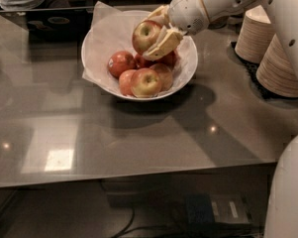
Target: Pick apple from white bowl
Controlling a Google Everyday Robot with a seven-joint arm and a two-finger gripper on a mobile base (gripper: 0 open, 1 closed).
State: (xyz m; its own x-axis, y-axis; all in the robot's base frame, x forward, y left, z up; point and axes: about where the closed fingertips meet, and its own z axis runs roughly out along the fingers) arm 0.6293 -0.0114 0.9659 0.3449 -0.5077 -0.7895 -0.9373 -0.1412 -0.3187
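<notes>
Yellow-green apple sits clamped between my gripper's two fingers; the white bowl lies below them, so I'd lift straight up.

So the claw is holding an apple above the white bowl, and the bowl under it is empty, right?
Not quite. The claw does hold an apple above the white bowl, but the bowl is not empty: the camera view shows several other apples lying in it.
</notes>
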